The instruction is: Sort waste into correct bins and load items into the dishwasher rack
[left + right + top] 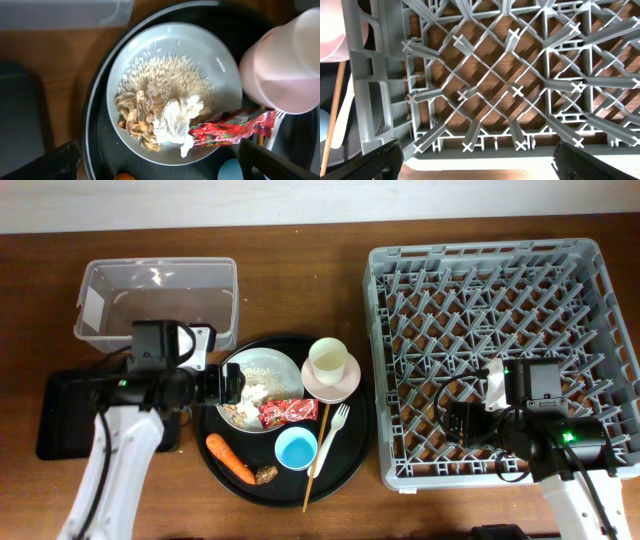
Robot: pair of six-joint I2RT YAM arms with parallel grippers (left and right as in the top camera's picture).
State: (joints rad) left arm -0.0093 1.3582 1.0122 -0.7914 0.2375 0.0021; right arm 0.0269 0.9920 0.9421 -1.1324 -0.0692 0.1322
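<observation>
Left of desk centre, the left claw gaped wide over the plate; the red wrapper lay beyond its fingertips, long axis toward the desk's right edge. The right claw, also wide, hung farther, over the rack.

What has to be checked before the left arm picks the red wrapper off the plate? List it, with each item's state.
1. Left gripper open: ok, fingers wide apart.
2. Red snack wrapper uncovered: ok, lying at the rim of the grey-white plate.
3. Wrapper centred between the fingers: not ok, it sits off to one side.
4. Wrapper free of the crumpled paper: not ok, they touch.
5. Clear tub ready: ok, nothing visible inside.
6. Right gripper out of the way: ok, over the dishwasher rack.
</observation>
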